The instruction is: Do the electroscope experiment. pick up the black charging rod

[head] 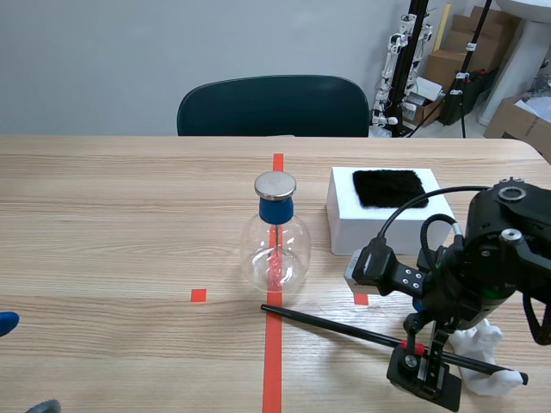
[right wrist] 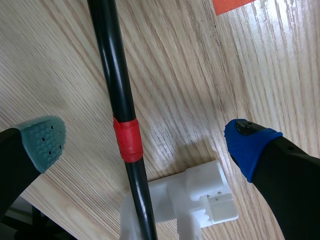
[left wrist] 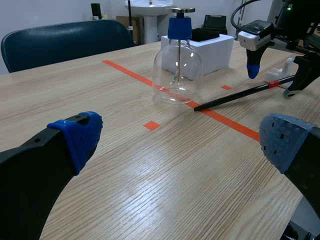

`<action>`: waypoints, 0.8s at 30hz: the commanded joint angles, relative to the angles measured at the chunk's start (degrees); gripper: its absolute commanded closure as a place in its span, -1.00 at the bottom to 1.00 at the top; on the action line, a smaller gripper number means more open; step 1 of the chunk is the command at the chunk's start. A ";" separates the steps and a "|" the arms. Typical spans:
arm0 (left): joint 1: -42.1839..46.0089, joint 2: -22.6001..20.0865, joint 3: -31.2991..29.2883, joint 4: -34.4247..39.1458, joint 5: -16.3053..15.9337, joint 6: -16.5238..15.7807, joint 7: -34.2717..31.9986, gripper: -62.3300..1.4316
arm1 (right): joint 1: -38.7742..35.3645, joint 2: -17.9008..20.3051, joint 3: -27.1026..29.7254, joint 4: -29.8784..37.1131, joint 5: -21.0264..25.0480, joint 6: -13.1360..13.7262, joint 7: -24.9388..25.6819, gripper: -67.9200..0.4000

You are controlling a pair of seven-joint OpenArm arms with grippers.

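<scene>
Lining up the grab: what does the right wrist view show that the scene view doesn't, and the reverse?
Only right wrist: the right gripper open, one finger each side of the black rod, level with its red band, clear of it. Only scene: the glass flask, the white box with black cloth, the chair, the rod's far tip. Both: the rod, red band and white holder.

The thin black charging rod [head: 344, 328], banded red near its middle, lay slanted, its bare tip just beside the glass flask [head: 275, 249].
</scene>
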 commanded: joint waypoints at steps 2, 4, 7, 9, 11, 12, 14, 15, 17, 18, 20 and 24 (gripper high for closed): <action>-0.02 -0.35 -0.04 0.35 -0.59 -0.11 -0.61 -1.00 | 0.98 0.63 0.55 0.85 -0.02 0.17 0.94 -1.00; -0.02 -0.35 -0.04 0.35 -0.59 -0.11 -0.55 -1.00 | 0.98 0.63 0.55 0.85 0.00 0.17 0.98 -1.00; -0.02 -0.35 -0.04 0.42 -0.63 -0.13 -0.39 -1.00 | 0.98 0.63 0.55 0.85 -0.02 0.17 0.96 -1.00; -0.02 -0.35 -0.04 0.42 -0.63 -0.13 -0.39 -1.00 | 0.96 0.63 0.55 0.85 -0.02 0.17 0.96 -1.00; -0.02 -0.35 -0.04 0.42 -0.63 -0.13 -0.39 -1.00 | 0.96 0.63 0.55 0.85 -0.02 0.17 0.96 -1.00; -0.02 -0.35 -0.04 0.42 -0.63 -0.13 -0.39 -1.00 | 0.96 0.63 0.55 0.85 -0.02 0.17 0.94 -1.00; -0.02 -0.35 -0.04 0.42 -0.63 -0.13 -0.39 -1.00 | 0.96 0.63 0.55 0.85 -0.02 0.17 0.92 -1.00; -0.02 -0.35 -0.04 0.42 -0.63 -0.13 -0.39 -1.00 | 0.96 0.63 0.55 0.85 -0.02 0.17 0.90 -1.00; -0.02 -0.35 -0.04 0.42 -0.70 -0.13 -0.39 -1.00 | 0.96 0.66 0.55 0.85 -0.02 0.17 0.90 -1.00; -0.02 -0.35 -0.04 0.42 -0.94 -0.13 -0.33 -1.00 | 0.96 0.66 0.55 0.85 -0.02 0.17 0.90 -1.00; -0.02 -0.35 -0.04 0.52 -1.05 -0.13 -0.11 -1.00 | 0.96 0.66 0.55 0.85 -0.02 0.17 0.90 -1.00; -0.02 -0.35 -0.04 0.52 -1.05 -0.13 0.07 -1.00 | 0.96 0.66 0.55 0.85 -0.02 0.17 0.90 -1.00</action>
